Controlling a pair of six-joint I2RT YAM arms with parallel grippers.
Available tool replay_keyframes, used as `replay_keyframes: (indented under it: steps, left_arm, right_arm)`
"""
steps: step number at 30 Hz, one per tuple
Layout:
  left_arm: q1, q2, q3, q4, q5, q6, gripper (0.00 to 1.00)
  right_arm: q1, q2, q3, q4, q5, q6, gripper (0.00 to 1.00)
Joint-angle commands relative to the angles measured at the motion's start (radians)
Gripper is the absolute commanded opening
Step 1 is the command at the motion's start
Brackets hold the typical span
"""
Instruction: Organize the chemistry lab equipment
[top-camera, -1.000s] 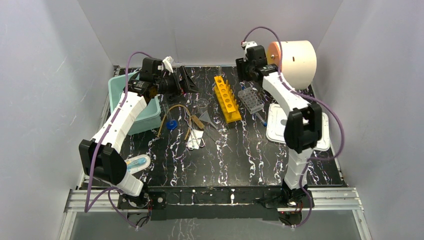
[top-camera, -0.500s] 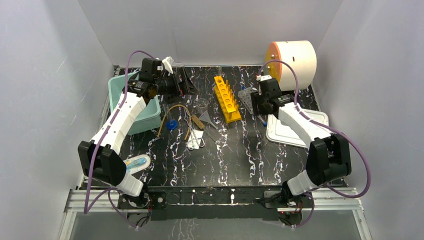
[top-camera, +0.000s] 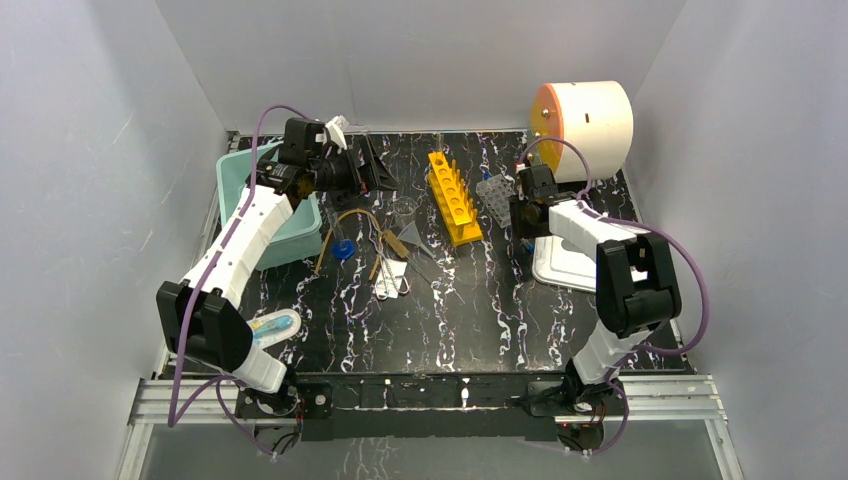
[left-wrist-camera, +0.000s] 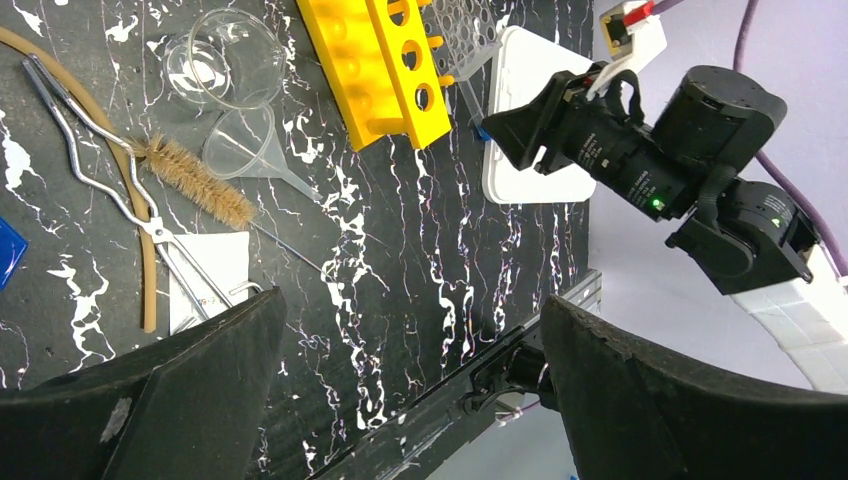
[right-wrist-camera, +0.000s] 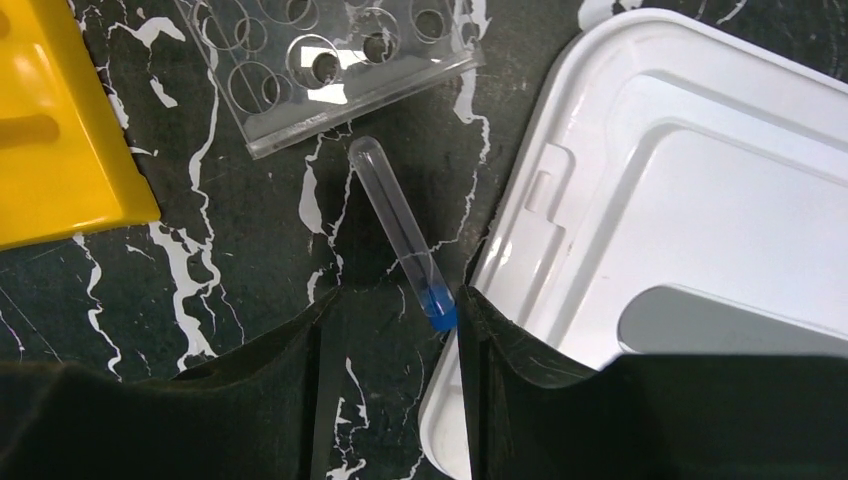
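Clear plastic test tube with a blue cap (right-wrist-camera: 405, 240) lies on black marbled tabletop (right-wrist-camera: 250, 230). My right pincer (right-wrist-camera: 395, 295) stands half-open, fingers (right-wrist-camera: 250, 400) straddling its capped end.

- Yellow rack (top-camera: 455, 197) stands mid-table, with the clear rack (top-camera: 497, 198) just right of it.
- Beaker (left-wrist-camera: 225, 68) and funnel (left-wrist-camera: 245, 150) sit left of it.
- Blue-ended test tube (right-wrist-camera: 403, 245) lies flat by the clear rack.
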Motion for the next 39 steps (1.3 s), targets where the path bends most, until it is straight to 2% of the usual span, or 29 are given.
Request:
replay_keyframes:
  steps: [1, 9, 17, 26, 31, 39]
  left_arm:
    - [-0.002, -0.029, 0.004, 0.002, 0.028, -0.003, 0.98]
    - [-0.003, -0.015, 0.008, 0.007, 0.052, -0.001, 0.98]
    - [-0.002, -0.007, 0.014, 0.007, 0.054, -0.001, 0.98]
    - [-0.002, -0.01, 0.01, 0.008, 0.057, -0.001, 0.98]
    - [-0.003, -0.018, -0.002, 0.016, 0.068, -0.005, 0.98]
    - [-0.038, -0.025, -0.035, 0.061, 0.135, -0.024, 0.98]
  right_arm:
    - [-0.005, 0.015, -0.01, 0.089, -0.041, -0.02, 0.51]
    - [-0.009, 0.072, 0.016, 0.063, 0.018, -0.058, 0.46]
    - [-0.009, 0.114, 0.04, 0.033, -0.107, -0.059, 0.46]
    - [-0.01, 0.121, 0.035, -0.011, -0.081, -0.03, 0.27]
    - [-0.002, 0.059, 0.014, -0.023, -0.085, 0.011, 0.25]
    - [0.02, -0.156, -0.046, -0.044, -0.175, 0.077, 0.25]
